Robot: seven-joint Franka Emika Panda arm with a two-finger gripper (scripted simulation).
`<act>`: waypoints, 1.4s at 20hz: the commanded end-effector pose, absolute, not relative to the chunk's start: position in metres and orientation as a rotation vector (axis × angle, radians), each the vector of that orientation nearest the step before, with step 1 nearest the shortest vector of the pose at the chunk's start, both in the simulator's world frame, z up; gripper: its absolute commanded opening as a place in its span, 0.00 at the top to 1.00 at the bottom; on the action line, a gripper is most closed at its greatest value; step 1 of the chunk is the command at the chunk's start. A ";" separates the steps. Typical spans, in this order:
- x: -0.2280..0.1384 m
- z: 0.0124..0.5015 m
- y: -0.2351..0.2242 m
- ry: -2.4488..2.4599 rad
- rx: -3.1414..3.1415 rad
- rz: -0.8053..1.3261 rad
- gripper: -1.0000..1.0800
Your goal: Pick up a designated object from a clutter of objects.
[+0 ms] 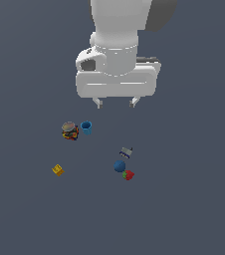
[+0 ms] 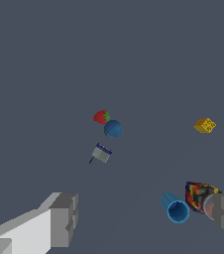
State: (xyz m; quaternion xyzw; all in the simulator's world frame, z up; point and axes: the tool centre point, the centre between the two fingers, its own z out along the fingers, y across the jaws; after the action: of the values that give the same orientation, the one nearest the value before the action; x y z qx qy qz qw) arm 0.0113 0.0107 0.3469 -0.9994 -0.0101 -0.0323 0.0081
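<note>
The dark-blue ball lies on the grey floor, touching the red strawberry. A grey-blue block sits just beside them. My gripper hangs high above the floor, open and holding nothing, well apart from the ball. Its fingers frame the wrist view. The rest of the clutter is spread around: a blue cup, a multicoloured can and a yellow cube.
The cup and can stand close together on the exterior view's left, under the gripper's right side. The yellow cube lies alone, further to the exterior view's left. The plain grey floor stretches around all items.
</note>
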 end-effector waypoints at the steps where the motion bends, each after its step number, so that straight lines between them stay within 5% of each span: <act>1: 0.011 0.347 0.011 -0.032 -3.124 -0.101 0.04; 16: 0.014 0.361 -0.011 0.066 -3.105 -0.136 0.04; 28: 0.042 0.298 0.000 0.246 -3.098 -0.099 0.04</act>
State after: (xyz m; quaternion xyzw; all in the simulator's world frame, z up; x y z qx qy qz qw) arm 0.0377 -0.0025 0.3106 -0.9969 0.0686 -0.0345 0.0165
